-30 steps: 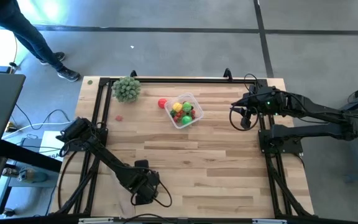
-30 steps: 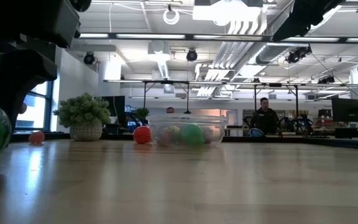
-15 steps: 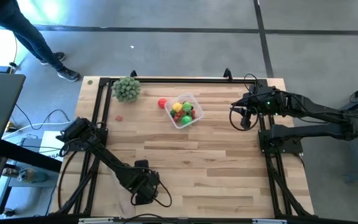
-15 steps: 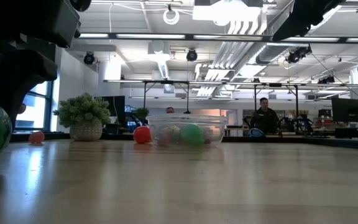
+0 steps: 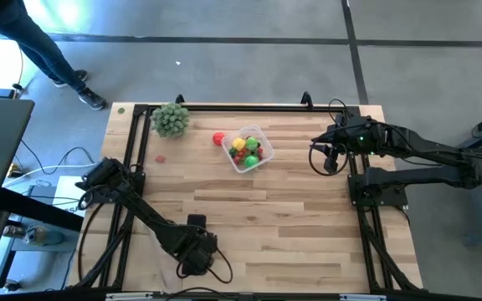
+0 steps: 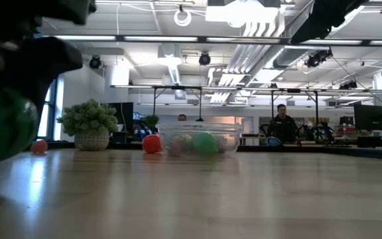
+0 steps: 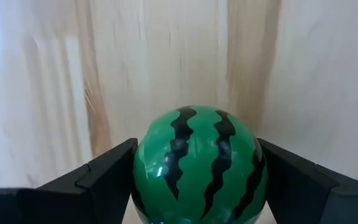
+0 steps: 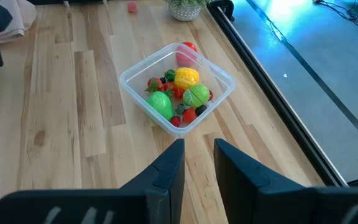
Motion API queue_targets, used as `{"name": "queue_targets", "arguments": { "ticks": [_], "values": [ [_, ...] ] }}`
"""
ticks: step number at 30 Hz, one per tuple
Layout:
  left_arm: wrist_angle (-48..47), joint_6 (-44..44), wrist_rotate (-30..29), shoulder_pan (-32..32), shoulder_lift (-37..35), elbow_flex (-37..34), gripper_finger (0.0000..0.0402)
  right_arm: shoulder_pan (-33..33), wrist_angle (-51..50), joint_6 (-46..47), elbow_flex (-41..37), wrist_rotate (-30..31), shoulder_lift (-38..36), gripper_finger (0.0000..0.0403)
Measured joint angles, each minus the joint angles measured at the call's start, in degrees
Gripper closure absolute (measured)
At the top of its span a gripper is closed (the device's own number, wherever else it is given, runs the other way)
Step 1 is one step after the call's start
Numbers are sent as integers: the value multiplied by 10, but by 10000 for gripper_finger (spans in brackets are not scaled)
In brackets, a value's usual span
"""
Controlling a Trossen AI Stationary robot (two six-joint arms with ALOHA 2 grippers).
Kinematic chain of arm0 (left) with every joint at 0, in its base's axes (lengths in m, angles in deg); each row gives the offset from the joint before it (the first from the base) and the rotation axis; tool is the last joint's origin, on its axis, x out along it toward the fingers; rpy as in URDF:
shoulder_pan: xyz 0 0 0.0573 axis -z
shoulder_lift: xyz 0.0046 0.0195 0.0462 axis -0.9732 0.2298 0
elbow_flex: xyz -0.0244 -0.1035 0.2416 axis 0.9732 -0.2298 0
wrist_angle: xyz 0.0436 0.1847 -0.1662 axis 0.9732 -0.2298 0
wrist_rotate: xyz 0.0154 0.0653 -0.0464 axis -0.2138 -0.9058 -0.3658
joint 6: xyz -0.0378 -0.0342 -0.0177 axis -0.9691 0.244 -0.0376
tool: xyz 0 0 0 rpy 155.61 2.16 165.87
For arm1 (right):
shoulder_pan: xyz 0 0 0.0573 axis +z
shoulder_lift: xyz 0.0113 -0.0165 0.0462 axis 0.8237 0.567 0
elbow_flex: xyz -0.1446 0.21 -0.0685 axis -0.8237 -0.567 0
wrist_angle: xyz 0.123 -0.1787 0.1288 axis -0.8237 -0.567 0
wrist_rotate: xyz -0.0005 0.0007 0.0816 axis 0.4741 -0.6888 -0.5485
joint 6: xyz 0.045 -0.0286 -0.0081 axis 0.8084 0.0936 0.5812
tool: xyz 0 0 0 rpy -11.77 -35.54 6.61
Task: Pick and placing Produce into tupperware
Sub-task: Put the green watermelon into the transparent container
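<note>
- Left pincer (image 7: 194, 180): near the desk's (image 5: 308, 226) front edge, grasping the striped watermelon ball (image 7: 197, 165) between both fingers.
- Leafy ball (image 5: 171, 119): at the far left corner.
- Small red piece (image 5: 160, 157) and red fruit (image 5: 217, 139): loose, left of the tupperware (image 5: 248, 149).
- Tupperware: far-centre, holding red, green and yellow produce (image 8: 178, 93).
- Right pincer (image 8: 199, 168): at the right edge, fingers narrowly parted, grasping nothing.

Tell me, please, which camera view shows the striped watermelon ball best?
The left wrist view: the watermelon ball sits at its lower middle, stripes sharp, between the left gripper's fingers. The low view shows it as a green blur at the edge. In the high view the arm hides it; the right wrist view catches a green speck far off.
</note>
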Motion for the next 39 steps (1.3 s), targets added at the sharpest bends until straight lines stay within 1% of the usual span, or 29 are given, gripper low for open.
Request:
{"name": "queue_targets", "arguments": {
  "ticks": [4, 6, 8, 13, 15, 18, 21, 26, 28, 30, 34, 37, 39],
  "values": [
    [-6, 28, -45, 0, 0, 33, 114, 0, 0, 0, 0, 0, 0, 327],
    [-17, 48, -82, 0, 0, 56, 116, 0, 0, 0, 0, 0, 0, 327],
    [-19, 70, -136, 0, 0, 78, 116, 0, 0, 0, 0, 0, 0, 327],
    [-53, 118, -310, -6, 0, 134, 109, 0, 0, 0, 0, 0, 0, 327],
    [-76, 120, -359, -18, -1, 156, 110, 0, 0, 0, 0, 0, 0, 327],
    [-101, 133, -411, -46, -10, 181, 116, 0, 0, 0, 0, 0, 0, 327],
    [-95, 173, -431, -83, -28, 190, 121, 0, 0, 0, 0, 0, 0, 327],
    [-26, 260, -417, -169, -65, 191, 117, 0, 0, 0, 0, 0, 0, 327],
    [11, 303, -381, -211, -77, 191, 114, 0, 0, 0, 0, 0, 0, 327],
    [58, 340, -322, -256, -85, 191, 115, 0, 0, 0, 0, 0, 0, 327],
    [125, 381, -174, -348, -93, 191, 119, 0, 0, 0, 0, 0, 0, 327],
    [139, 383, -73, -414, -93, 191, 119, 0, 0, 0, 0, 0, 0, 327],
    [141, 381, -23, -455, -89, 191, 116, 0, 0, 0, 0, 0, 0, 327]
  ]
}}
